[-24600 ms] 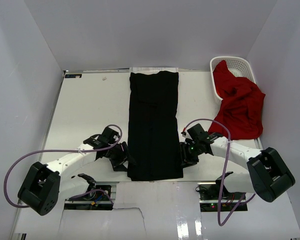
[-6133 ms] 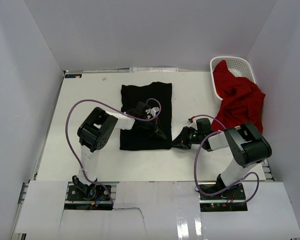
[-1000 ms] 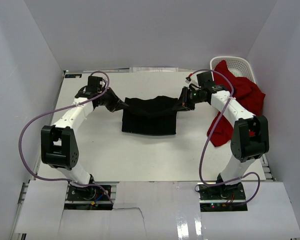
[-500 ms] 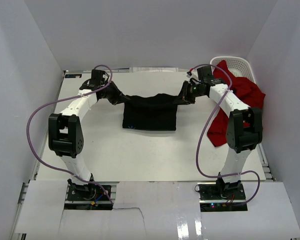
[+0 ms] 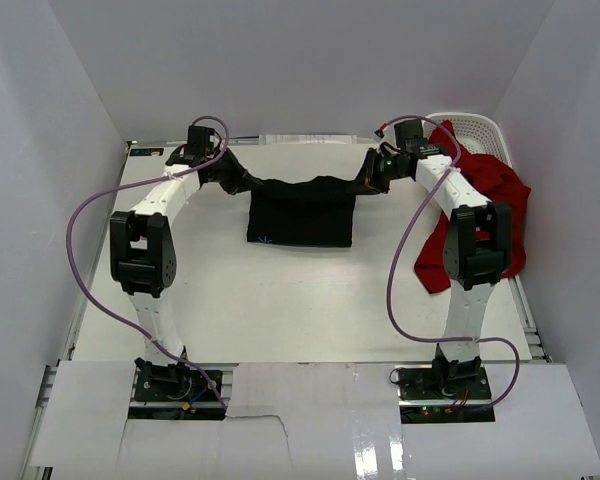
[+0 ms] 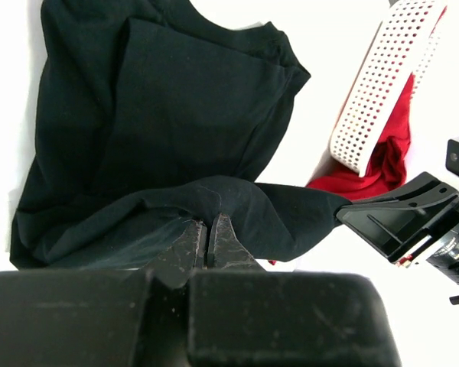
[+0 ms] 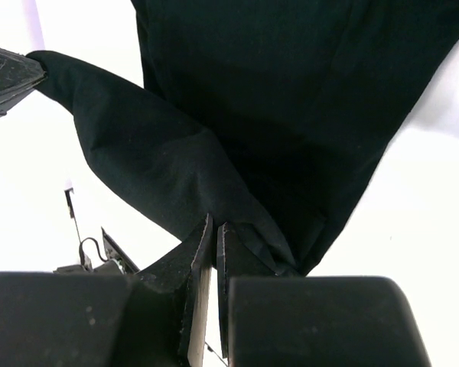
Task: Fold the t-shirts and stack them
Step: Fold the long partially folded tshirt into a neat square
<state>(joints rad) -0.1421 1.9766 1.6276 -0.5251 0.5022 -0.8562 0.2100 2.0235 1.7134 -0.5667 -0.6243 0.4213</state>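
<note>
- Two shirts to handle, and I have one part-folded: the black t-shirt (image 5: 302, 215) lies as a compact rectangle at the far middle of the desk (image 5: 230, 310), its far edge lifted.
- My left end effector (image 5: 242, 183) and right end effector (image 5: 364, 183) are each pinched tight on a far corner of it.
- The red t-shirt (image 5: 485, 190) hangs crumpled out of the basket (image 5: 477, 123); folding it and stacking both remain, I judge.

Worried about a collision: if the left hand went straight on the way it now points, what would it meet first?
The black t-shirt it grips: the left hand points into the cloth. The right hand lies off to one side, probably out of line, though depth is unclear.
</note>
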